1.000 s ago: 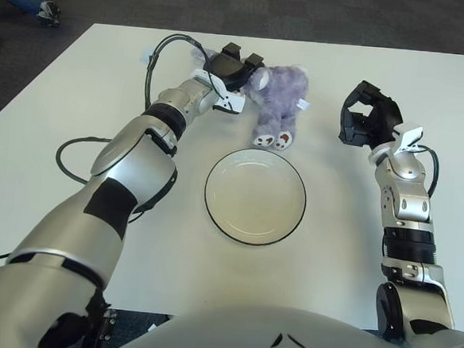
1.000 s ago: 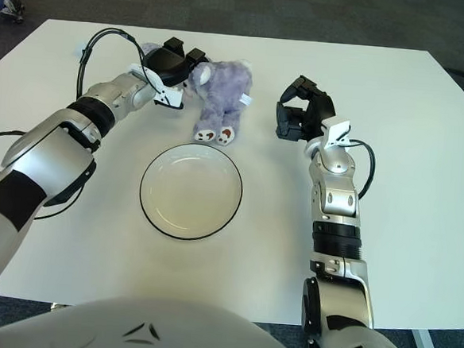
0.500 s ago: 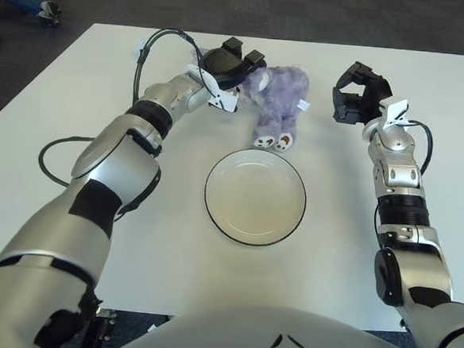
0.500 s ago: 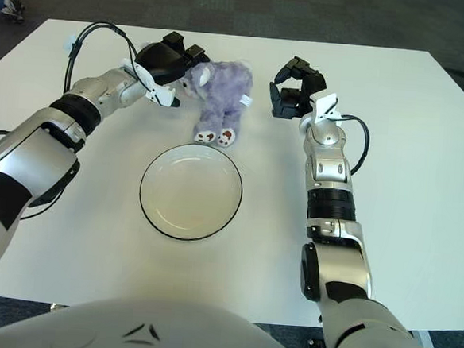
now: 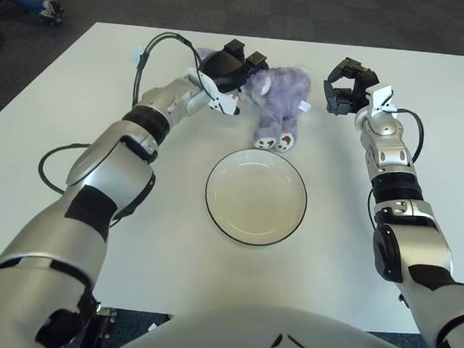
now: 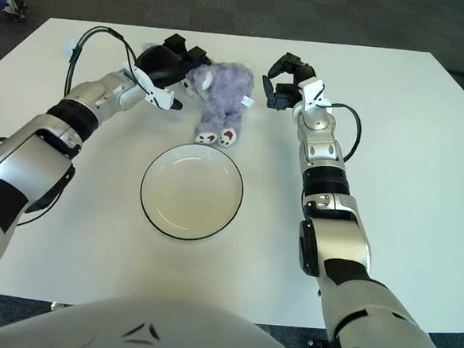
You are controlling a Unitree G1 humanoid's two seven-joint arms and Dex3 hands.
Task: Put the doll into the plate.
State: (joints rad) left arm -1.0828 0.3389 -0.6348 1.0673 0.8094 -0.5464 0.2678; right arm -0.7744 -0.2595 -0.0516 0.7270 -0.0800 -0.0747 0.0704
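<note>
Both hands flank the doll [image 5: 280, 102], right hand [image 5: 345, 88] now closer beside it, fingers closed, left hand [image 5: 227, 68] still touching its head, grip unclear, plate [image 5: 256, 196] nearer the robot.

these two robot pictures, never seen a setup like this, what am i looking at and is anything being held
Both pictures come from one stereo camera on a humanoid robot's head, looking down at a white table; the silver arms are its own. A purple doll sits at the far side, with an empty plate in front of it. The left hand is pressed against the doll's head, though a firm grasp can't be confirmed. The right hand hovers just right of the doll, fingers closed, holding nothing. The doll is not in the plate yet.
</note>
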